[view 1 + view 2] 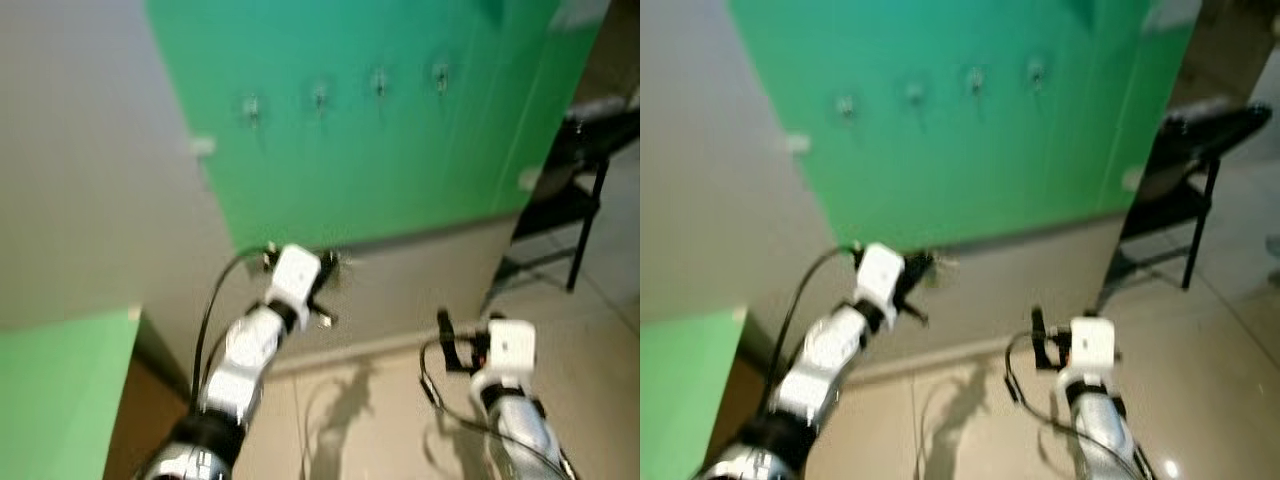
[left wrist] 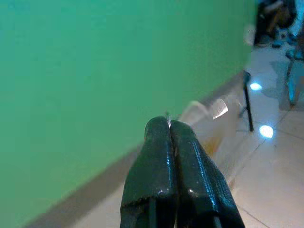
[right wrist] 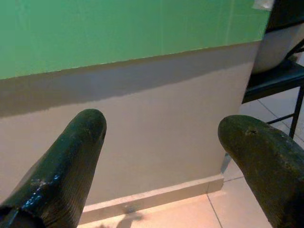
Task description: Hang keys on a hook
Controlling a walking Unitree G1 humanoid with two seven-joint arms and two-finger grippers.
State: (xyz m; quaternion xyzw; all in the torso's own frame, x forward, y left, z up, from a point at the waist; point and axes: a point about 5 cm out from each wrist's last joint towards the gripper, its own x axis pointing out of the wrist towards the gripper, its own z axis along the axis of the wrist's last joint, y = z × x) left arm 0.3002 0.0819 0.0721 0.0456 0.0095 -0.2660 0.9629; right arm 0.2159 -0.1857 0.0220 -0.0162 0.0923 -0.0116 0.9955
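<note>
A row of several small metal hooks (image 1: 320, 95) is fixed high on the green wall (image 1: 400, 150). My left gripper (image 1: 328, 262) is raised in front of the wall's grey lower band, well below the hooks. Its fingers (image 2: 161, 156) are pressed shut, with a metal glint at their tips. Blurred pale keys (image 2: 211, 110) dangle just past them. My right gripper (image 1: 446, 342) is held lower and to the right, over the floor. Its two fingers (image 3: 71, 156) stand wide apart with nothing between them.
A black metal-framed chair or stand (image 1: 585, 150) is at the right, beside the green wall. The flat grey wall (image 1: 90, 180) carries on to the left. Beige floor tiles (image 1: 380, 420) run below, with a skirting strip along the wall. The head views are blurred.
</note>
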